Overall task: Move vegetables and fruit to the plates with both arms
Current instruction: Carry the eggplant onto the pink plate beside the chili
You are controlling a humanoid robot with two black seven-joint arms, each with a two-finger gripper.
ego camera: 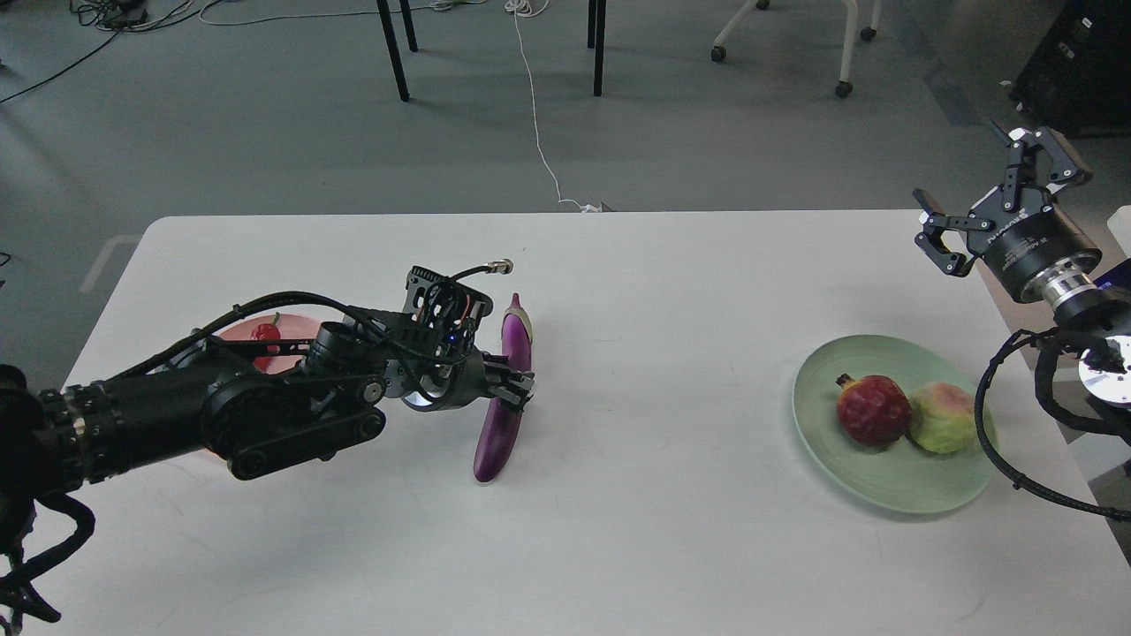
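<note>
My left gripper (517,391) is shut on the purple eggplant (502,415) at its middle. The eggplant hangs tilted, cap end up and far, lower tip near the white table (618,548). The red chili pepper (263,334) lies on the pink plate (292,329) at the left, mostly hidden behind my left arm. The dark red pomegranate (873,409) and the pale-green fruit (942,418) sit side by side on the pale green plate (884,486) at the right. My right gripper (998,190) is open and empty, raised beyond the table's right edge.
Black table legs (393,49) and a white cable (539,115) lie on the floor beyond the table's far edge. A chair base with castors (844,88) stands at the back right. My right arm's black cable (998,442) loops over the green plate's right rim.
</note>
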